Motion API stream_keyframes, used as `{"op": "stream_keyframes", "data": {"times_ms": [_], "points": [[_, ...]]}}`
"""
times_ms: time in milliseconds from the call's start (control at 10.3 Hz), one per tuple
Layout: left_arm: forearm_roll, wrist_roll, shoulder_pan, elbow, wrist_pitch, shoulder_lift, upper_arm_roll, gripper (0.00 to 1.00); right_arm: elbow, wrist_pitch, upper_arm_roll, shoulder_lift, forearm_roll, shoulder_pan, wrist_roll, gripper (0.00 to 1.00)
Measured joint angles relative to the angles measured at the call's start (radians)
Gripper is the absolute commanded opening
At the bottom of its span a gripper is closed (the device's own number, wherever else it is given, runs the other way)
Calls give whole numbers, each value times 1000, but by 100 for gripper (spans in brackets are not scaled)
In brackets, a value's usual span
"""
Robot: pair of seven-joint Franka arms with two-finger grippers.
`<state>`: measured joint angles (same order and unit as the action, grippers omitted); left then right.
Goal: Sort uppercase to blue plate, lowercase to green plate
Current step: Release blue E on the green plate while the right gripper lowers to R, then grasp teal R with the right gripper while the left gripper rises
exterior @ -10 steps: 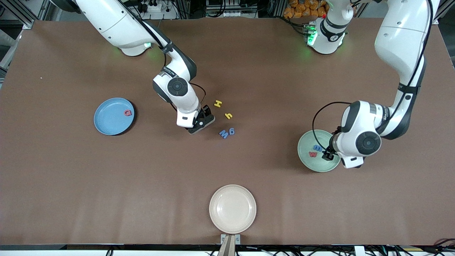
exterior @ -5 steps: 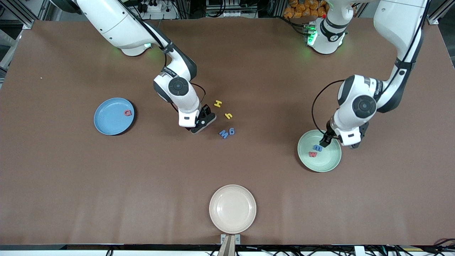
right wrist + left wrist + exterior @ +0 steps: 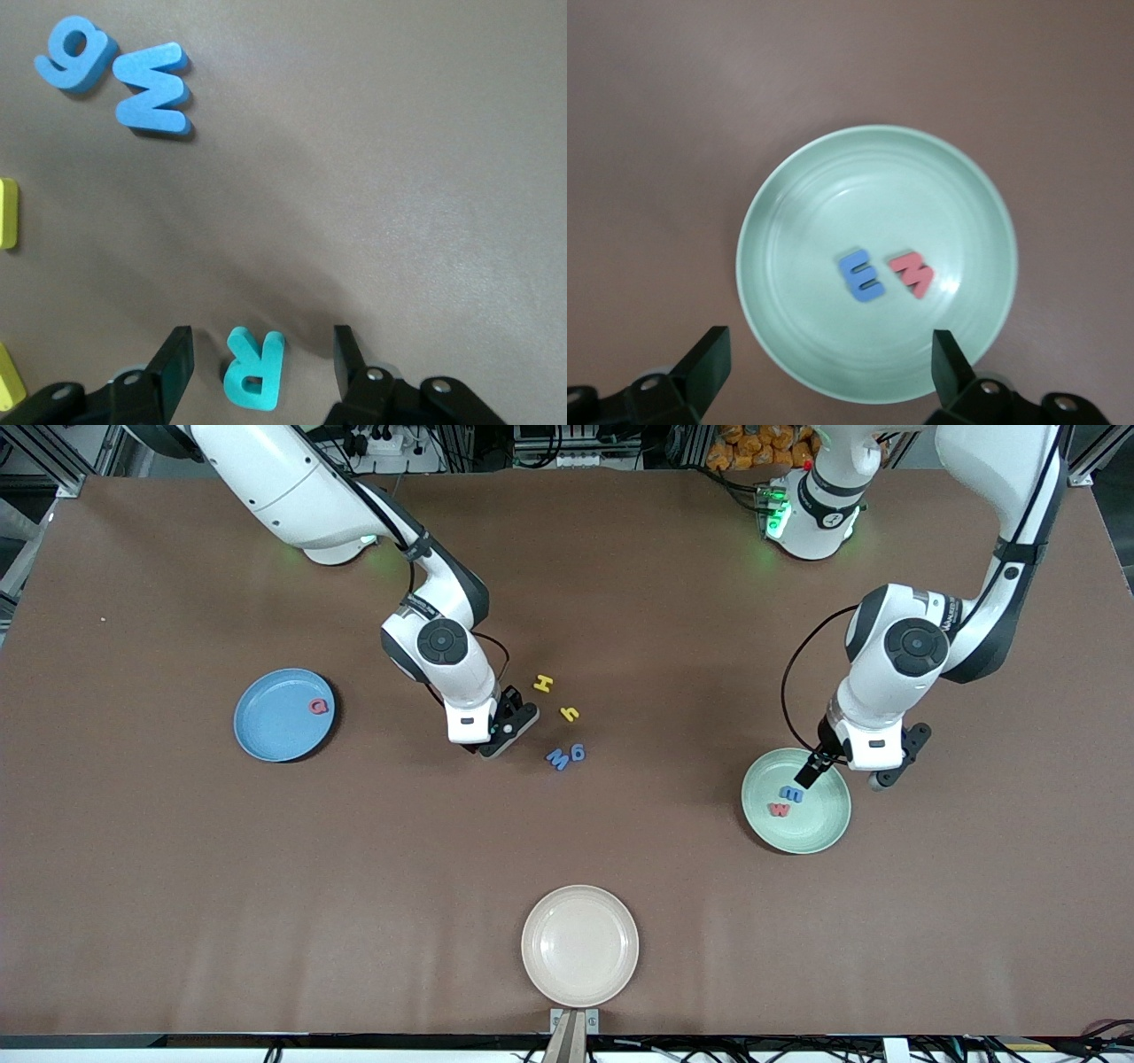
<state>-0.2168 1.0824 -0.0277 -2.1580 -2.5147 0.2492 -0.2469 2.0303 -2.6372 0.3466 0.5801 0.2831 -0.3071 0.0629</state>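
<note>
Right pincer (image 3: 257, 363) low over desk (image 3: 177, 886), fingers apart, straddling teal R (image 3: 254, 367), not clamped; left pincer (image 3: 828, 363) wide apart above green plate (image 3: 780, 212)

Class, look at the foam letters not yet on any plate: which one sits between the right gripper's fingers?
The teal R. It lies on the table between the open fingers of the right gripper; the other loose letters lie clear of them.

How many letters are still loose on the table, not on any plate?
5: yellow H, yellow h, blue M and blue g mid-table; teal R between the right pincer's open fingers. None seems hidden.
</note>
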Motion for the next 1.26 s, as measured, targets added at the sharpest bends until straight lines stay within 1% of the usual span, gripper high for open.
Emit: {"op": "stream_keyframes", "data": {"times_ms": [291,485,583,777,971,1262], "points": [[0,-194,-1,51,0,0,2,100,15,-10,-6,0,0,3,-15,72],[0,-290,-16,118,15,0,10,100,19,-17,-6,-1,0,4,-15,66],[0,-319,-23,165,47,1,10,100,19,-17,-7,-1,0,5,-15,64],[-1,-365,-21,233,92,13,7,100,20,-18,-7,-3,0,6,-16,56],[-1,-450,-27,244,102,28,9,100,20,-17,-8,-6,0,8,-16,46],[-1,-541,-30,251,156,39,12,100,21,-16,-10,-9,0,9,-16,35]]}}
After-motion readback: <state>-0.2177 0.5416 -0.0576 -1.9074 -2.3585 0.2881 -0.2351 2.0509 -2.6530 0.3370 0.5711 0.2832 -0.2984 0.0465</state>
